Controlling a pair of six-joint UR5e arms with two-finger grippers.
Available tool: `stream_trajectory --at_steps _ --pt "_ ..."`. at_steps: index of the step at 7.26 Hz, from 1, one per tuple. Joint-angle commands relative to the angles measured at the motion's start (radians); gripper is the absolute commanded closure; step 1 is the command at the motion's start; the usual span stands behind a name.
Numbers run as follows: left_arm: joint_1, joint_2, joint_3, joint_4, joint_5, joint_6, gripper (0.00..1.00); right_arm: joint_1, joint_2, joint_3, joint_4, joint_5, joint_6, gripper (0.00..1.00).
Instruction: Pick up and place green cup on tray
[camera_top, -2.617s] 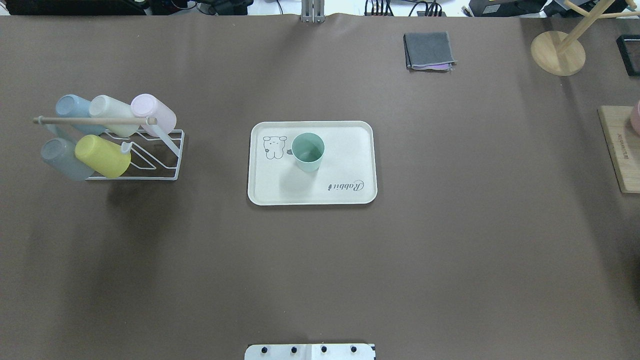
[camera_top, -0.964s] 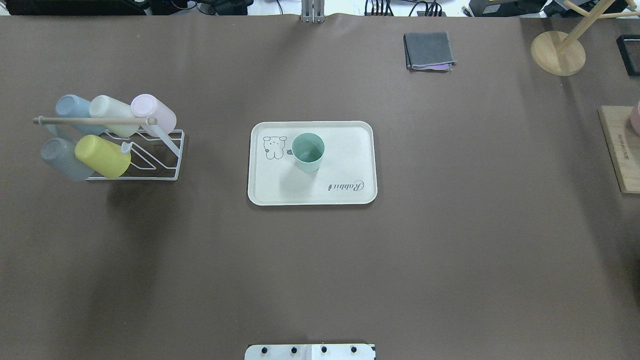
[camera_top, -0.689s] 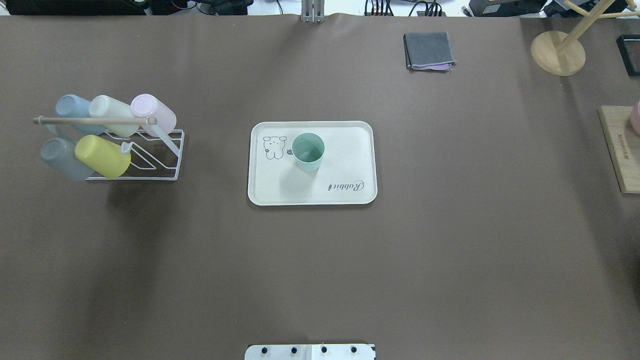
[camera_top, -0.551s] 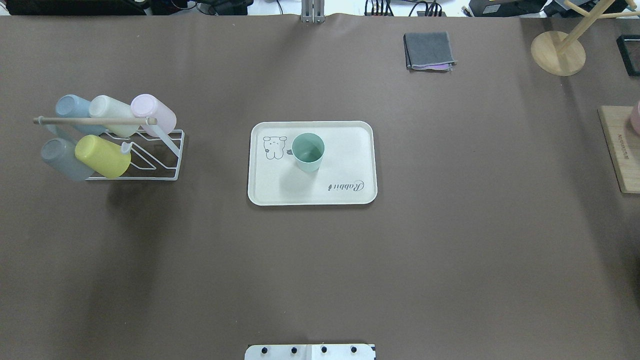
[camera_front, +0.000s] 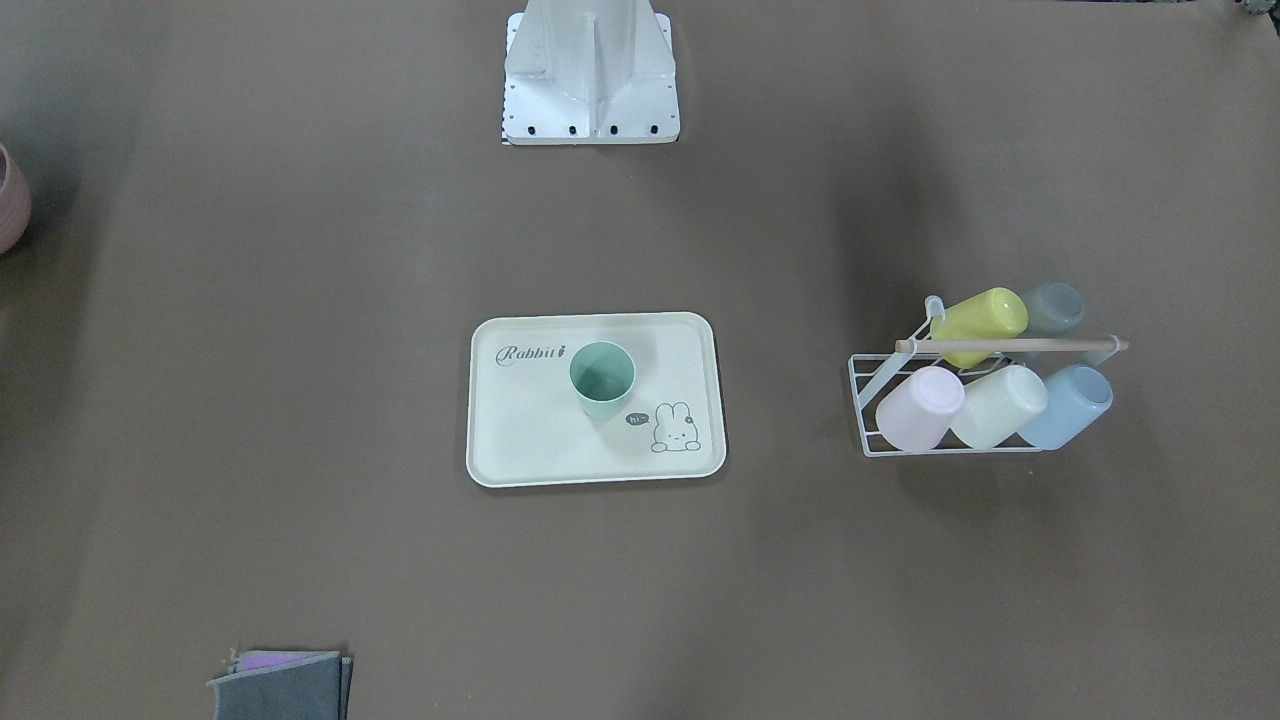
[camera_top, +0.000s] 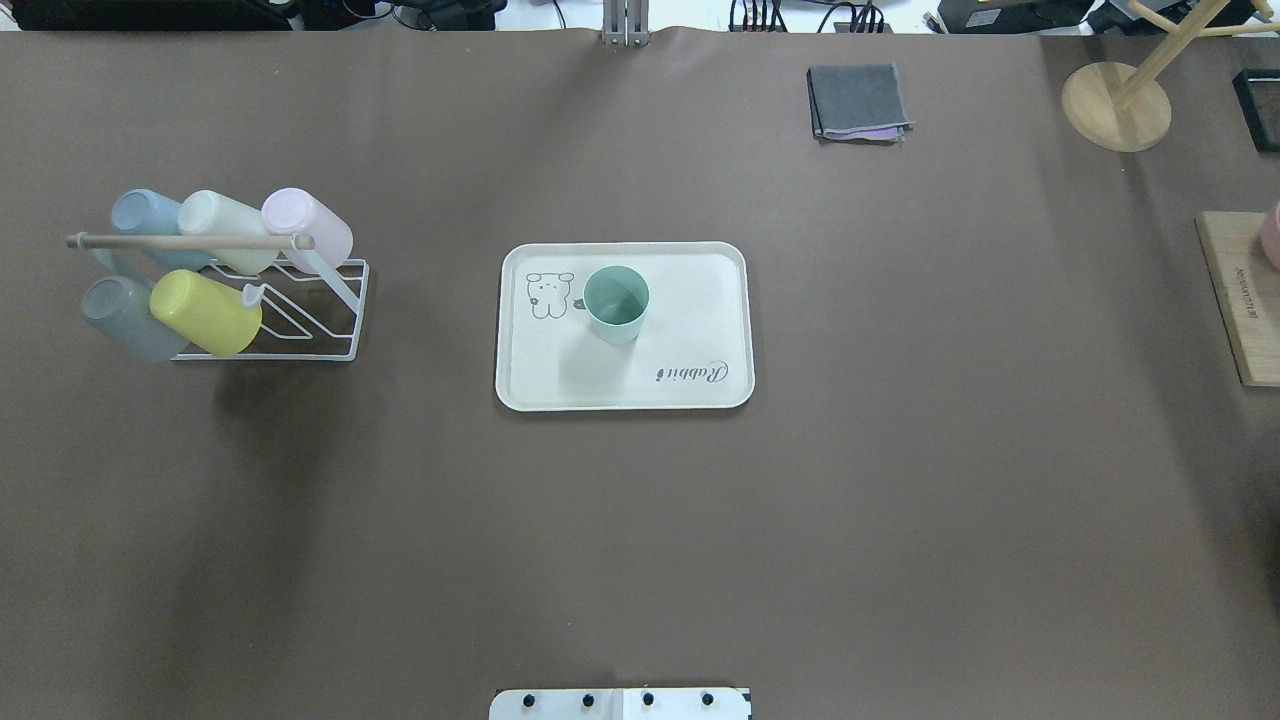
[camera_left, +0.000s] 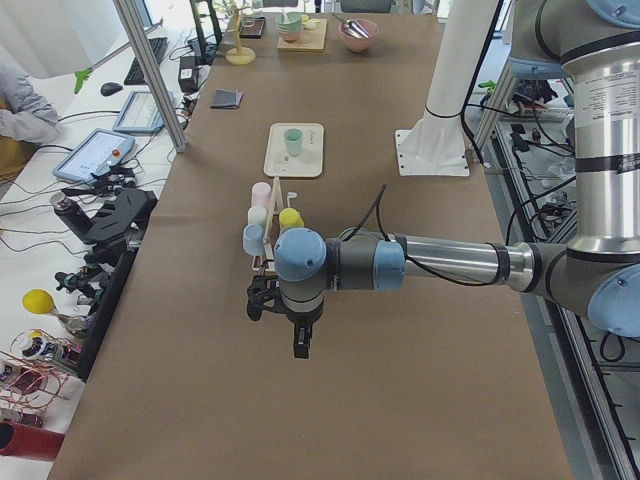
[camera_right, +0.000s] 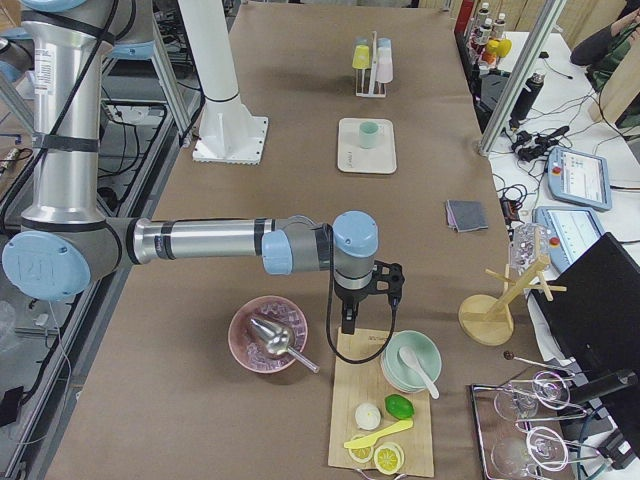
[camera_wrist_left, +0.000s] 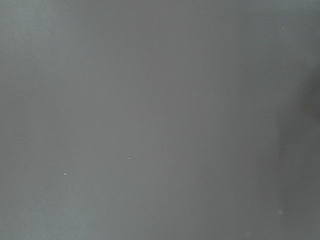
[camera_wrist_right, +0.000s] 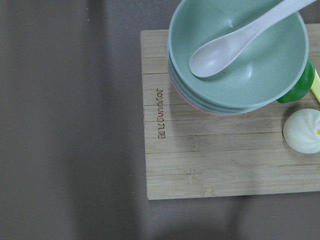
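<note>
The pale mint-green cup (camera_top: 616, 303) stands upright, mouth up, on the cream rabbit tray (camera_top: 560, 372) at the middle of the table, beside the rabbit drawing. It also shows in the front view (camera_front: 602, 380) on the tray (camera_front: 530, 440). No gripper is near it. My left gripper (camera_left: 300, 348) shows only in the exterior left view, hanging over bare table near the cup rack; I cannot tell if it is open. My right gripper (camera_right: 345, 324) shows only in the exterior right view, over the wooden board; I cannot tell if it is open.
A white wire rack (camera_top: 310, 335) at the left holds several cups, among them a yellow-lime one (camera_top: 205, 312). A folded grey cloth (camera_top: 858, 102) and a wooden stand (camera_top: 1115, 105) lie far right. Stacked bowls with a spoon (camera_wrist_right: 237, 55) sit on a cutting board (camera_wrist_right: 210, 160).
</note>
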Motion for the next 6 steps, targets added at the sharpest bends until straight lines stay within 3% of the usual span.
stream_trajectory --at_steps 1,6 --pt "-0.007 -0.001 -0.005 0.037 -0.001 0.000 0.02 0.000 0.002 -0.001 0.001 -0.003 0.000 0.00" --pt "-0.008 -0.007 -0.006 0.037 0.002 0.002 0.02 0.000 0.002 0.000 0.001 -0.004 0.000 0.00"
